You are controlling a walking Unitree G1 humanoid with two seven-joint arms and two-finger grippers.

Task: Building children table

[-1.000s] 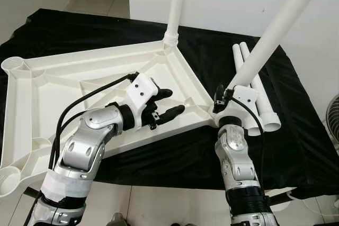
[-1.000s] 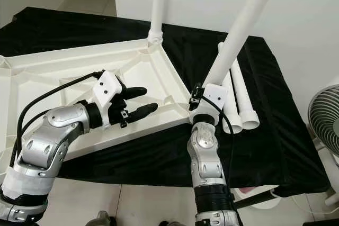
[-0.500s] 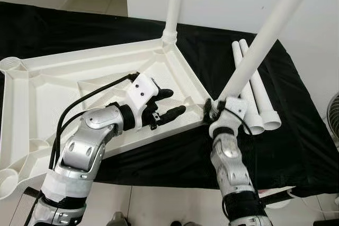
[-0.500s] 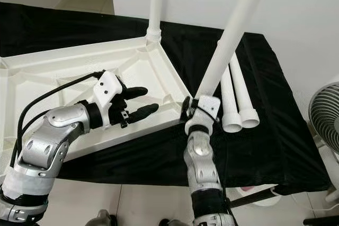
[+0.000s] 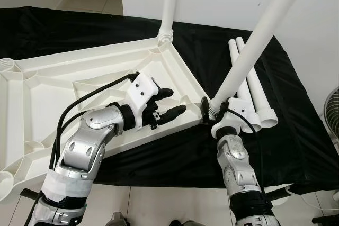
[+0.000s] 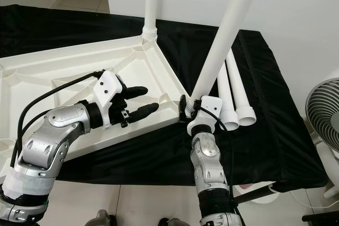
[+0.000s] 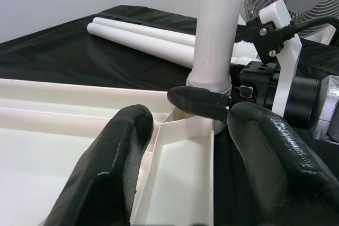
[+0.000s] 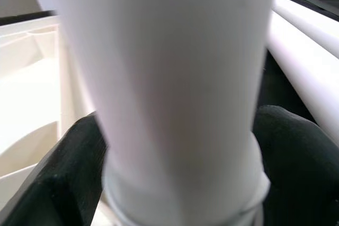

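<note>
- While the white tabletop point(image 5: 79, 86) lies upside down on the black-draped counter point(image 5: 286, 130), in the left eye view the right tool point(image 5: 213, 110) grips a slanted white leg point(image 5: 249, 51) at the tabletop's near corner — another leg point(image 5: 168, 3) stands in the far corner.
- Left wrist view: the left tool point(image 7: 185, 146) hovers open over the tabletop rim, both fingers point(image 7: 119, 152) apart.
- Right wrist view: black fingers point(image 8: 79, 157) clamp the leg on both sides; spare legs point(image 8: 307, 51) lie beside.
</note>
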